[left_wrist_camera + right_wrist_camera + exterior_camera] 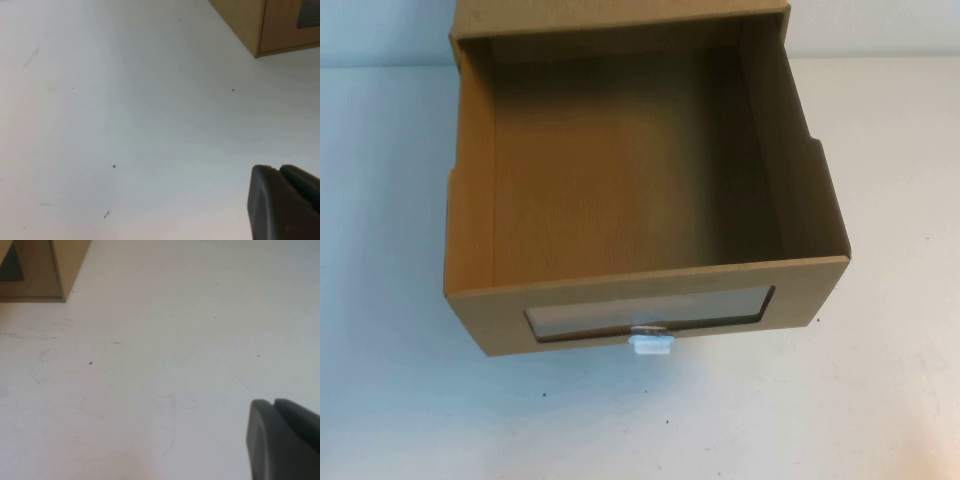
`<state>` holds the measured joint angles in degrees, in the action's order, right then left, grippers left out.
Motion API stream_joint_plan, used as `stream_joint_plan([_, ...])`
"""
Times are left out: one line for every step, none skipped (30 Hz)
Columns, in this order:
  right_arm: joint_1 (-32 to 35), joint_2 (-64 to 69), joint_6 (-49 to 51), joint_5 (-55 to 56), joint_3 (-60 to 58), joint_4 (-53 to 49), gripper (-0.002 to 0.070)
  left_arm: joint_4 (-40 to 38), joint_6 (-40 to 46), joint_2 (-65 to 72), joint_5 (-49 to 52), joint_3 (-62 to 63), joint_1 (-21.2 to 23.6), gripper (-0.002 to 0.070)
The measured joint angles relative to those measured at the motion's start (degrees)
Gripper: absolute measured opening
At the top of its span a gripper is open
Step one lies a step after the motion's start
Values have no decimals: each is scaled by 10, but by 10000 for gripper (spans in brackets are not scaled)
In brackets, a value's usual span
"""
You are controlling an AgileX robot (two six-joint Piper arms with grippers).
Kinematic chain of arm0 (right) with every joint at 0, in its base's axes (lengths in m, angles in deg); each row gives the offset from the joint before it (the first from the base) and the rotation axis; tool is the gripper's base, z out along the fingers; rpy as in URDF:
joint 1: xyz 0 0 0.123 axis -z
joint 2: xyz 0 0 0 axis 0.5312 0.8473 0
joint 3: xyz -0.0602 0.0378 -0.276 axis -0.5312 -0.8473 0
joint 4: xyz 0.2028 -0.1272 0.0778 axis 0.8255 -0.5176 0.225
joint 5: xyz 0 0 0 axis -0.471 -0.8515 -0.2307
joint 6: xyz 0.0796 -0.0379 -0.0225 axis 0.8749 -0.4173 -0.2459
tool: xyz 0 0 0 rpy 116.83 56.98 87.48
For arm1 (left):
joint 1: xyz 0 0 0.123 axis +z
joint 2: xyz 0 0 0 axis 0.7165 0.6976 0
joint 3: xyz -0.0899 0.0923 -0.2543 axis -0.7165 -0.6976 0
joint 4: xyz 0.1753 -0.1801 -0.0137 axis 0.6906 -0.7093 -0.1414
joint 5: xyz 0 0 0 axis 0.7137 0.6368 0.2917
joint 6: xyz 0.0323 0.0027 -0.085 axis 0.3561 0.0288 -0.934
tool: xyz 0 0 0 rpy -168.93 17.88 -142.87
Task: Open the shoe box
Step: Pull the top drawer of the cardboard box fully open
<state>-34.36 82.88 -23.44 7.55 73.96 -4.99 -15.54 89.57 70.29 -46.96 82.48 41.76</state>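
Observation:
The brown cardboard shoe box drawer stands pulled out of its outer sleeve towards me, and its inside is empty. Its front panel has a clear window and a small white pull tab. Neither gripper shows in the high view. My left gripper hovers shut over bare table, holding nothing, with a corner of the box some way off. My right gripper is also shut and empty above the table, apart from the box's other front corner.
The white table stretches in front of the box and to both sides, with a few small dark specks and faint scratches. A pale wall runs along the back edge.

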Motion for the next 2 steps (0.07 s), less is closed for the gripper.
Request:
stream_joint_plan([0, 0, 0, 0, 0, 0, -13, 0, 0, 0, 0, 0, 0, -5])
stream_joint_plan([0, 0, 0, 0, 0, 0, -13, 0, 0, 0, 0, 0, 0, -5])
